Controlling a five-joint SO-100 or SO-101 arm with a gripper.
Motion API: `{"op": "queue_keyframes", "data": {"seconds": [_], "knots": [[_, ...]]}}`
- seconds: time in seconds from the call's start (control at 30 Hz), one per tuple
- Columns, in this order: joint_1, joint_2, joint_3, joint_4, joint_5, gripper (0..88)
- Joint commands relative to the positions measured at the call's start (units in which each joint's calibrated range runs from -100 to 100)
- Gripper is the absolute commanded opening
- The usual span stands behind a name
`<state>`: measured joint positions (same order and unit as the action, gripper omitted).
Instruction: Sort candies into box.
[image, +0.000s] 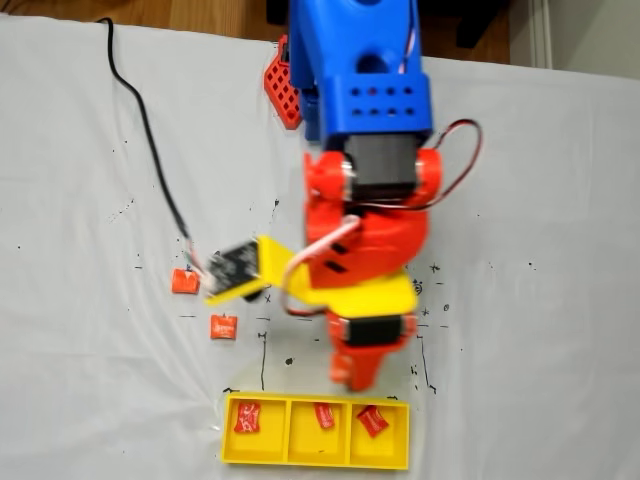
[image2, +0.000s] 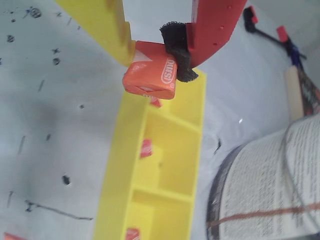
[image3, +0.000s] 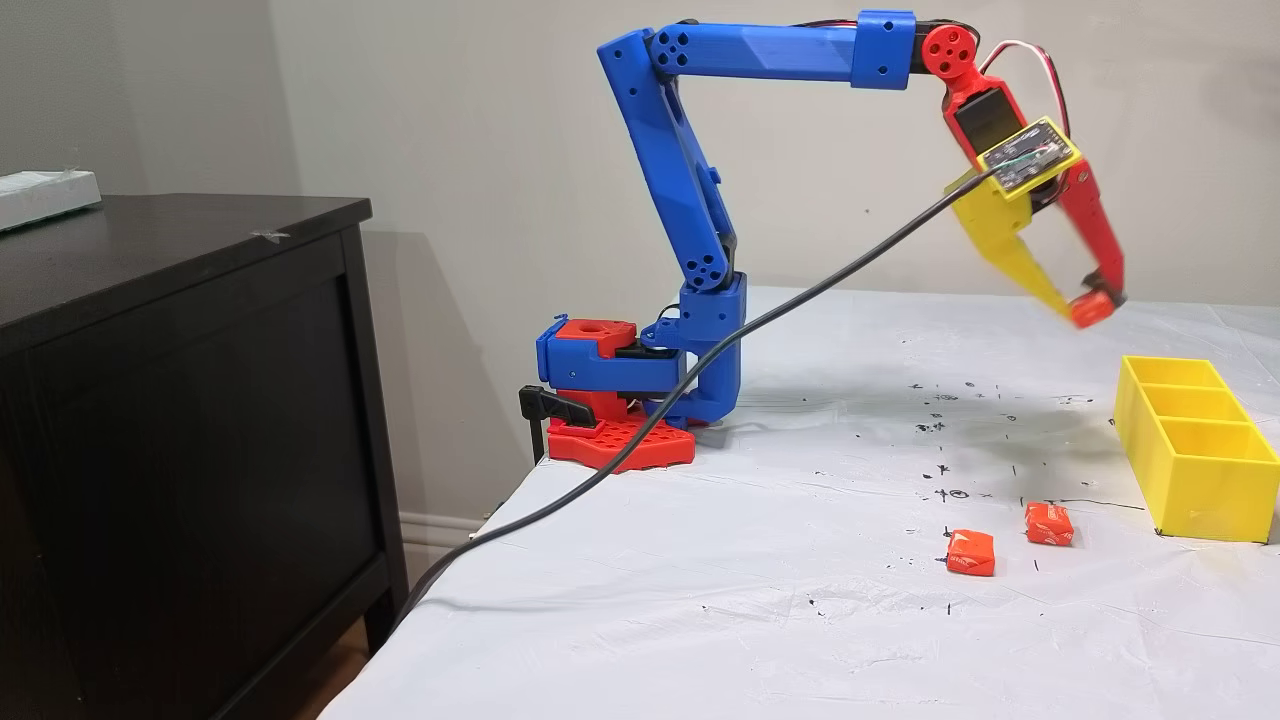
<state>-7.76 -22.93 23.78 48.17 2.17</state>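
Observation:
My gripper (image2: 154, 65) is shut on one orange-red candy (image2: 152, 76), pinched between the yellow finger and the red finger's black pad. In a fixed view the gripper (image3: 1085, 303) hangs in the air with that candy (image3: 1090, 309), short of the yellow box (image3: 1200, 490) and above it. From above, the gripper (image: 352, 375) hovers just behind the box (image: 315, 462), near its middle-to-right cells. Each of the three compartments holds one candy (image: 247, 417) (image: 324, 416) (image: 372, 421). Two loose candies (image: 184, 281) (image: 223, 327) lie on the white cloth to the left.
A black cable (image3: 800, 300) runs from the wrist across the cloth and off the table's edge. A dark cabinet (image3: 180, 400) stands beside the table. An open book (image2: 270, 190) lies close to the box. The arm's red base (image3: 615, 440) sits at the table's edge.

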Motion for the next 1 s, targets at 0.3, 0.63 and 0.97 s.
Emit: {"op": "queue_keyframes", "data": {"seconds": [0.3,0.63,0.97], "knots": [[-5.82,15.21,-15.18,-8.67,-0.93,0.2],[-3.47,21.82,-22.55,-7.69,-1.17,0.1],[-2.56,27.0,-27.1,-4.99,-0.54,0.1]]}}
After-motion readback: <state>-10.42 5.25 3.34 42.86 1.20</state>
